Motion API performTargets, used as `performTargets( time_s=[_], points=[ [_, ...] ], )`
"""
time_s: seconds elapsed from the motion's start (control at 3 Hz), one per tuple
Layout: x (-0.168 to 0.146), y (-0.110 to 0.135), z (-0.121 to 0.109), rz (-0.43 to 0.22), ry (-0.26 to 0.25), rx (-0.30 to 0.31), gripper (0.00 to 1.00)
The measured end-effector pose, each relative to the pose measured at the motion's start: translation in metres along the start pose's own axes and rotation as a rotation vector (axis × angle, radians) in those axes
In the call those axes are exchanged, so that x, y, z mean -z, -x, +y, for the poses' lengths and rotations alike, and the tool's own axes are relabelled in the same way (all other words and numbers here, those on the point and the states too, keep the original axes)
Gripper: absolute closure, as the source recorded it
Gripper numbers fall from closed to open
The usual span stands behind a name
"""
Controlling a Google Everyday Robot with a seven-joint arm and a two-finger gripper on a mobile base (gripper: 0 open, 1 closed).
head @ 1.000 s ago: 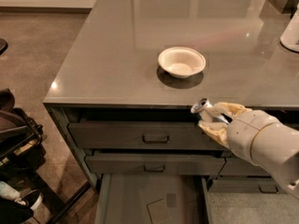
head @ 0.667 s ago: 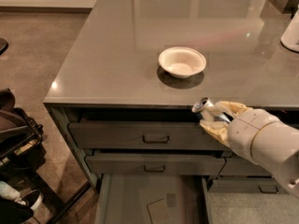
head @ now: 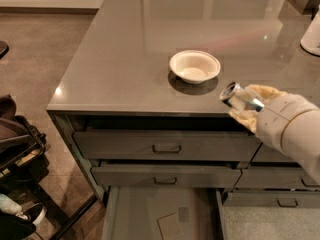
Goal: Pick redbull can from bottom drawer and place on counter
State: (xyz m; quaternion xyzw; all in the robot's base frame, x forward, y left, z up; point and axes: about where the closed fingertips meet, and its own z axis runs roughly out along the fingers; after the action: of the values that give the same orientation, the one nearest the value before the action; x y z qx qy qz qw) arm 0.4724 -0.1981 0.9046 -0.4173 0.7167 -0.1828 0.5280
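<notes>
The gripper (head: 246, 111) has risen since a second ago. Then it hung level with the front lip of the bench (head: 125, 59); now it sits just above that edge, right of the white bowl (head: 195, 66). Its jaws are closed on the redbull can (head: 239, 98), held tilted with its silver top toward the bowl. The bottom drawer (head: 135, 209) stands open below, a grey card (head: 170, 226) on its floor. The lift looks done — what remains, I judge, is to carry the can inward, right it and set it down.
</notes>
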Motion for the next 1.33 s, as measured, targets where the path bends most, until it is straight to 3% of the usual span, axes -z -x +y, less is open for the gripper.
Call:
performTargets(
  time_s=[0.33,0.67,1.0,1.33],
  points=[
    [0.015,0.013,-0.041,-0.003,-0.085,0.11,1.0],
    [0.005,0.022,-0.063,-0.026,-0.098,0.131,1.0],
    [-0.039,0.045,-0.07,-0.106,-0.056,0.082,1.0],
    [-0.084,0.052,-0.068,-0.172,-0.001,0.016,1.0]
  ],
)
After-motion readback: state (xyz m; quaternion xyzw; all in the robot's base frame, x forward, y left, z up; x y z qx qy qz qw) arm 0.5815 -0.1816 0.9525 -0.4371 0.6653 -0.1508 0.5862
